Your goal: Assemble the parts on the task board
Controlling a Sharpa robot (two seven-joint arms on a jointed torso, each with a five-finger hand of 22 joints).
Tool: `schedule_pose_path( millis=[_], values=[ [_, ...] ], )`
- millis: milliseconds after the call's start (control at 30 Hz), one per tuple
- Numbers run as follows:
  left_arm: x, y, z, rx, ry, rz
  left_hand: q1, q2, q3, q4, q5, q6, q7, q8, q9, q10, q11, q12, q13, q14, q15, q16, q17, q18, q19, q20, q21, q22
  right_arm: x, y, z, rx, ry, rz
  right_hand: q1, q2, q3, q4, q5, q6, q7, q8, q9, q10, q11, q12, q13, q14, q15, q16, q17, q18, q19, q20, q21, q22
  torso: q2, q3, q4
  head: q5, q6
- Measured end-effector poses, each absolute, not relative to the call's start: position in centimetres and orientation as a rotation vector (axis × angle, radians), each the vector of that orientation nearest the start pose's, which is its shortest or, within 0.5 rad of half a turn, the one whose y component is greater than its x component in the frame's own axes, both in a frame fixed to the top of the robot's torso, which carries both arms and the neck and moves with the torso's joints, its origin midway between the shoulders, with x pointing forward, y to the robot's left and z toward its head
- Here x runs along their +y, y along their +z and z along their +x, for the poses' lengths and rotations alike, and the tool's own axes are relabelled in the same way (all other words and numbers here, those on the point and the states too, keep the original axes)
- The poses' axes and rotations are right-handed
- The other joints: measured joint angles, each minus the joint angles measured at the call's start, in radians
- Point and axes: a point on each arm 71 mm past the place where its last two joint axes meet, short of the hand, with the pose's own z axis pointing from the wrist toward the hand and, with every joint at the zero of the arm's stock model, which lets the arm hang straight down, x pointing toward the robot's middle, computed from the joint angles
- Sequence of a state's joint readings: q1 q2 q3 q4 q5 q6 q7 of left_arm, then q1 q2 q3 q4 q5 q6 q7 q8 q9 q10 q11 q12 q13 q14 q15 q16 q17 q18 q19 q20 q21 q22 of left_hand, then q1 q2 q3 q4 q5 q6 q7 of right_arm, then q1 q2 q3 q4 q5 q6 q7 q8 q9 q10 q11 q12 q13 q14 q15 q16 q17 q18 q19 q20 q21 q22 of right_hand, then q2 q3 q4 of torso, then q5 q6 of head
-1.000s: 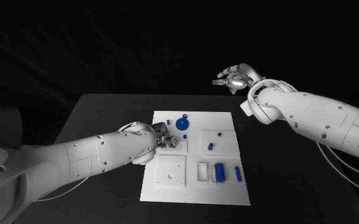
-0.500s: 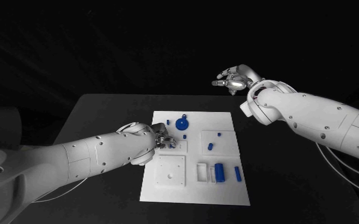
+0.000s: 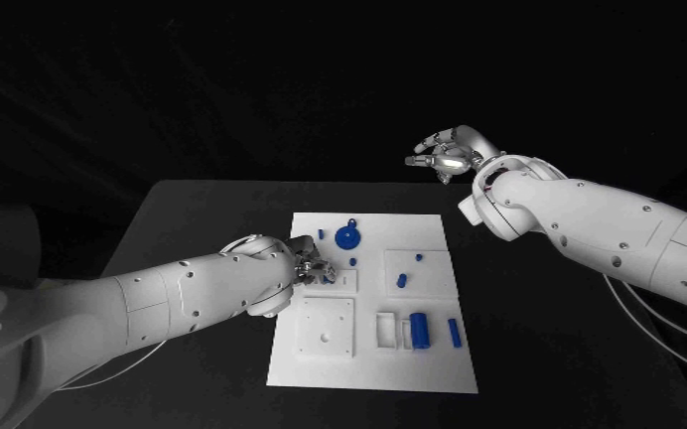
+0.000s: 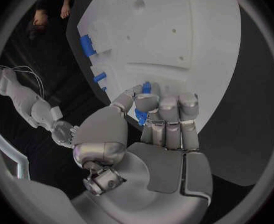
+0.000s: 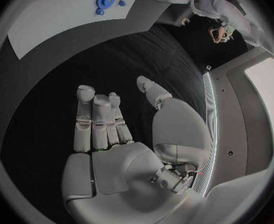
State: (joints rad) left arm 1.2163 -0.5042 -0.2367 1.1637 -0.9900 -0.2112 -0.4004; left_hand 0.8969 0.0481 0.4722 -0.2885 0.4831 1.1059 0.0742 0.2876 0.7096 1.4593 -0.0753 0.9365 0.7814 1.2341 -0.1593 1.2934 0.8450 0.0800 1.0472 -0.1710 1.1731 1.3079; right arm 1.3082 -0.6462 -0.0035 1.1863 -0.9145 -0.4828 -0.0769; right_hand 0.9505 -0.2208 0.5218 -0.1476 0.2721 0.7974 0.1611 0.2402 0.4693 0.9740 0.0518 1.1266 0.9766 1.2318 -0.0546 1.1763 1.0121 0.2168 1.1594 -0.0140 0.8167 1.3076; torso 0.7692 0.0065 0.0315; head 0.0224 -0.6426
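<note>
left hand pinching a part at the board

the left hand (image 4: pixel 152 127) sits low over the task board (image 3: pixel 430 364), near its middle, fingers curled round a small blue part (image 4: pixel 144 102). the right hand (image 3: pixel 451 151) hangs beyond the table's far edge, fingers spread, holding nothing.

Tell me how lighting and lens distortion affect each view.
Head view: dark surroundings, the white task board brightly lit, straight-edged. Left wrist view: fisheye bends the board's edges; the left hand fingers hide part of a small blue part. Right wrist view: the right hand lit against black backdrop.
</note>
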Motion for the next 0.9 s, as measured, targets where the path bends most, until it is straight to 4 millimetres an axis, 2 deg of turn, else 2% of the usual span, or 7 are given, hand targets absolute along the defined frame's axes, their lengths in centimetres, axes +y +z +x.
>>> schedule_pose_path(
  millis=[367,900],
  values=[
    [15.50,-28.27,51.74,2.155,-0.441,-0.327,0.000,0.000,0.000,0.000,-0.002,-0.001,-0.001,0.000,0.000,0.000,0.000,0.004,0.000,0.000,0.000,0.004,0.000,0.001,0.000,0.000,0.000,0.000,-21.59,-13.28,57.05,1.485,0.749,0.474,0.000,0.000,0.000,0.000,0.000,0.001,-0.002,0.000,0.000,0.000,0.000,0.000,0.000,0.000,0.000,0.000,0.000,0.000,0.000,0.000,0.000,0.000,0.000,0.0012,0.0005,-0.001,-0.001],
    [15.50,-27.80,52.14,2.194,-0.433,-0.304,0.000,0.000,0.000,-0.001,0.023,0.002,0.002,0.004,0.001,-0.003,-0.003,0.008,-0.003,-0.003,-0.003,0.004,0.001,0.003,-0.007,-0.004,0.004,0.000,-21.56,-13.46,57.11,1.491,0.748,0.476,0.000,0.000,0.000,0.000,0.000,-0.001,0.000,0.000,0.000,0.000,0.000,0.000,-0.002,0.000,0.000,0.000,0.000,0.000,0.000,0.000,0.000,0.000,0.000,0.0017,-0.0008,-0.003,-0.002]
  ],
)
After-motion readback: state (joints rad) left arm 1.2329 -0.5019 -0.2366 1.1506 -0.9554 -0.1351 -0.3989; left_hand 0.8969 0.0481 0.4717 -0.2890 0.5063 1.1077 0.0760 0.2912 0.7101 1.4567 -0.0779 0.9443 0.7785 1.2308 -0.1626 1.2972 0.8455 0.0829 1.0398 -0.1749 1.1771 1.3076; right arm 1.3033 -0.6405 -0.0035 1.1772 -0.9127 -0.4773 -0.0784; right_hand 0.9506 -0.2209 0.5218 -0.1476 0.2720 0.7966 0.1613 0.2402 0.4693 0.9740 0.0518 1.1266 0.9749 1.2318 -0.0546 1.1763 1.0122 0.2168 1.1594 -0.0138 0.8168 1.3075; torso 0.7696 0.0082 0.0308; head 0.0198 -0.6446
